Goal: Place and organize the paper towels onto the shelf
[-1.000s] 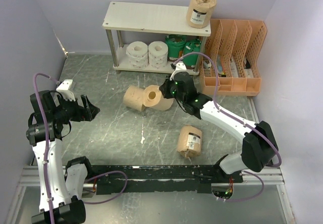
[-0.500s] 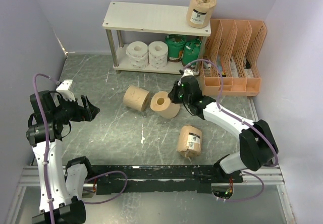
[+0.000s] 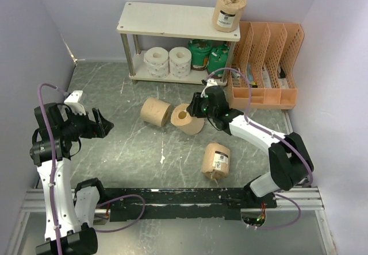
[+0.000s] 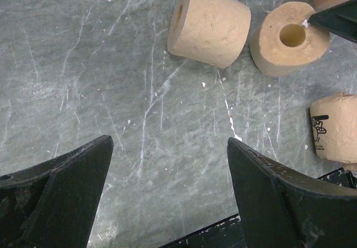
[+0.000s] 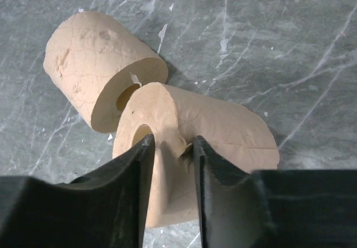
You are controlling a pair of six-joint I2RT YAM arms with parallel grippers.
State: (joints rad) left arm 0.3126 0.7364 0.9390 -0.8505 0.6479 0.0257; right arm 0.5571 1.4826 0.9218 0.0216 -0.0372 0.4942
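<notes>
Closing the right pincer (image 5: 172, 142) to a narrow gap astride the bare tan roll (image 5: 223, 136) just dragged aside, leaving placement on the shelf (image 3: 172, 19) undone.

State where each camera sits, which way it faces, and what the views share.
Top external: above and behind the bases, looking down-forward at the shelf and table; both whole arms show.
Left wrist: on the left arm, facing down at the table past the open left hand; its two fingers show.
Right wrist: on the right arm, close over the nearer bare tan roll; fingers of the right hand straddle its wall.
Shared: all three show that roll beside the second bare tan roll.
</notes>
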